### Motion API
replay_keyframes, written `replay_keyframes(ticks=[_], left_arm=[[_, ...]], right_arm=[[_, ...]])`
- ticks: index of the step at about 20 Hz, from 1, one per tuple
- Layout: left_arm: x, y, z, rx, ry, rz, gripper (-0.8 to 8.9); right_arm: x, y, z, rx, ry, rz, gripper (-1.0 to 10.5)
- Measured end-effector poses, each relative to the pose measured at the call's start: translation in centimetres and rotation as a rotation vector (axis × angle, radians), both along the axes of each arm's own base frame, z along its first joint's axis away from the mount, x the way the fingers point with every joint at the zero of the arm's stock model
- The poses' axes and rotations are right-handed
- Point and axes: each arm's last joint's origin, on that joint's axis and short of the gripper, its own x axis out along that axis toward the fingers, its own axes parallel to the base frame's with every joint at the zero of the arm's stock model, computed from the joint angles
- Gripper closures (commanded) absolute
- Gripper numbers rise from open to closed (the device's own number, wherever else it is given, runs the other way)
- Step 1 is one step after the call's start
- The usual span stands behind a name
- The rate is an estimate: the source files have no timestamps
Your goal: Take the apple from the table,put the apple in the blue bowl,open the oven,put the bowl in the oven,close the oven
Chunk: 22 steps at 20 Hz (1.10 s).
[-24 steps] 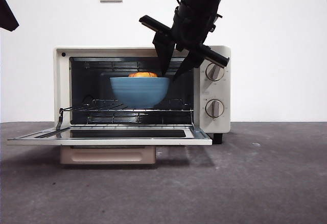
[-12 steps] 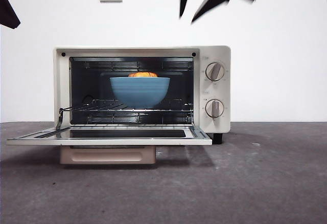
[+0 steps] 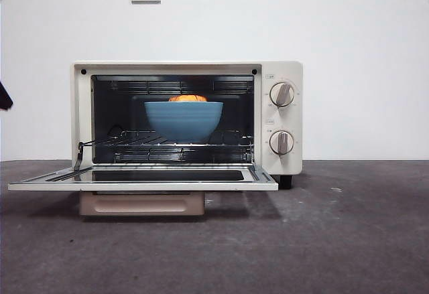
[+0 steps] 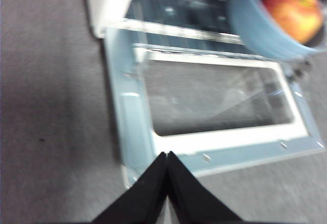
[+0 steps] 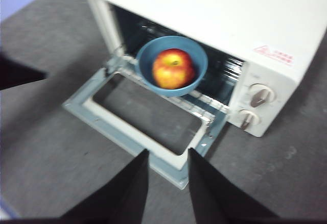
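The bowl (image 3: 183,120) sits on the oven (image 3: 187,116) rack with the apple (image 3: 188,98) inside it, so only the closing of the door (image 3: 143,177) seems left. The door lies flat open, level over the table (image 3: 335,240).

My left pincer (image 4: 167,157) is clenched on nothing, its jaws pressed together, and it hangs just over the door's near corner. My right pincer (image 5: 167,157) is released, jaws apart and empty, high above the open door.

The risks as I judge them: the bowl looks set toward the front of the rack, and if its rim pokes past the opening, the rising door could strike it and tip the apple out. If I lift from one corner only, my jaws may slip off the thin edge, and the door could drop back and jolt the oven.

Hard to tell: the left wrist view is blurred and cuts the bowl off at the edge. From the front only the apple's top shows, though the door handle shows below the open door. A dark tip (image 3: 4,97) at the front view's left edge may be an arm; I cannot say which.
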Motion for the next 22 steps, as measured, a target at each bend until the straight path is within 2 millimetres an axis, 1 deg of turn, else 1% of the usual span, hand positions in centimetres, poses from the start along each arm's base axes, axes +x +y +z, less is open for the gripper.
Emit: replay_keyframes(ticks=[3, 6, 9, 12, 14, 17, 22], left_arm=[[1.9, 0.7, -1.8, -0.019, 0.046, 0.015, 8.08], [3.8, 0.8, -3.9, -0.04, 0.084, 0.003, 8.08], [5.4, 0.9, -6.2, -0.046, 0.125, 0.007, 8.08], [6.6, 1.0, -8.1, -0.062, 0.156, 0.022, 8.07], [7.1, 1.0, -9.0, -0.075, 0.169, 0.035, 8.08], [7.4, 0.9, -9.8, -0.093, 0.191, 0.036, 8.08], [7.6, 0.8, -10.6, -0.186, 0.2, -0.048, 8.08]], right_arm=[[-2.4, -1.0, -0.6, 0.009, -0.013, 0.068, 8.3], [-4.0, -2.3, -2.6, -0.006, -0.004, 0.095, 8.3], [-5.2, -4.0, -4.8, -0.003, 0.006, 0.086, 8.3], [-6.3, -5.5, -6.1, 0.05, 0.003, 0.066, 8.3], [-7.0, -6.5, -6.3, 0.084, -0.009, 0.038, 8.3], [-7.8, -7.7, -6.1, 0.131, -0.041, 0.014, 8.3], [-8.3, -8.7, -5.8, 0.161, -0.079, -0.024, 8.3]])
